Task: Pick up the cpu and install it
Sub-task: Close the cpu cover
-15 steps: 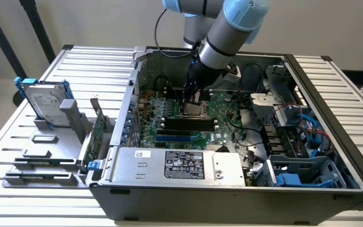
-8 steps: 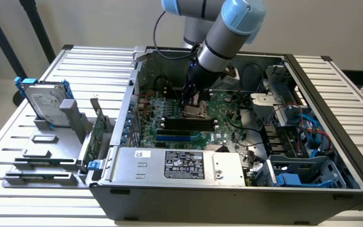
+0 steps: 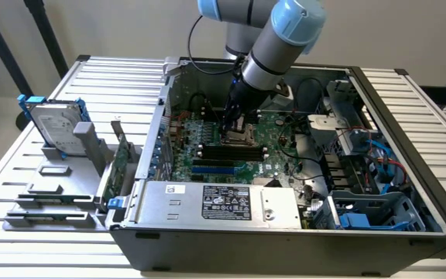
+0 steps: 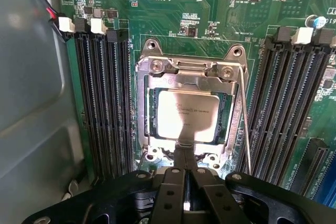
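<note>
Most of the task looks done: the cpu (image 4: 187,115) lies flat inside the socket (image 4: 157,66) on the motherboard (image 4: 210,3). The pincer (image 4: 184,153) is closed, tips at the chip's edge; it holds nothing.

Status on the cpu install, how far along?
Done: the cpu is in the case, lying square inside the socket frame on the motherboard. In hand: the gripper has its jaws closed at the cpu's near edge, holding nothing. Left: I cannot tell whether the cpu is fully seated.
</note>
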{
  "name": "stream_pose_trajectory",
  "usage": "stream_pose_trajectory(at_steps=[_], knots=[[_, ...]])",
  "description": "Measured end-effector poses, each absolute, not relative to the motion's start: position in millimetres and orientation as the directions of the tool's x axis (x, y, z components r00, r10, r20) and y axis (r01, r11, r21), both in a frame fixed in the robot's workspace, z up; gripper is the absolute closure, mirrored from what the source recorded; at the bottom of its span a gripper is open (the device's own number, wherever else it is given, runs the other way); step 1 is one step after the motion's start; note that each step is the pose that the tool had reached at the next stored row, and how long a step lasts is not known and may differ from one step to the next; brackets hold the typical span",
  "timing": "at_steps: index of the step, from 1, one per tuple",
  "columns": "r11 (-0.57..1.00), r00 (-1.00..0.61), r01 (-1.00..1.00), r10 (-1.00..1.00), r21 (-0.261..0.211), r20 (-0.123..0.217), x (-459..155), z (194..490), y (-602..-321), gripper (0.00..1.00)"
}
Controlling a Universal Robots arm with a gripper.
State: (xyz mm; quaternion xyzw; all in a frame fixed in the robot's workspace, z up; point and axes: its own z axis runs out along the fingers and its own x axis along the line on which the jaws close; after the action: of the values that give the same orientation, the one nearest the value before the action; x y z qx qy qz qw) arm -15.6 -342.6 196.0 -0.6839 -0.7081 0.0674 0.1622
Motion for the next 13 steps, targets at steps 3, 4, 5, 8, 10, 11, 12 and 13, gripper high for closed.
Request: stream_pose_trajectory(at_steps=[3,4,5,8,10,11,12,13], knots=[[0.057,-0.012,0.947,0.990,-0.317,0.141,-15.8,200.4,-342.7,0.89],[0.057,-0.012,0.947,0.990,-0.317,0.142,-16.1,203.1,-342.8,0.89],[0.058,-0.012,0.947,0.989,-0.317,0.144,-16.6,205.4,-342.9,0.89],[0.061,-0.012,0.947,0.988,-0.316,0.155,-20.9,211.5,-343.0,0.89],[0.065,-0.012,0.946,0.986,-0.317,0.166,-26.3,214.8,-343.1,0.89],[0.067,-0.012,0.946,0.985,-0.317,0.173,-29.2,216.0,-343.2,0.89],[0.069,-0.011,0.946,0.984,-0.317,0.180,-32.1,217.2,-343.2,0.89],[0.071,-0.011,0.945,0.982,-0.318,0.188,-34.8,218.3,-343.3,0.89]])
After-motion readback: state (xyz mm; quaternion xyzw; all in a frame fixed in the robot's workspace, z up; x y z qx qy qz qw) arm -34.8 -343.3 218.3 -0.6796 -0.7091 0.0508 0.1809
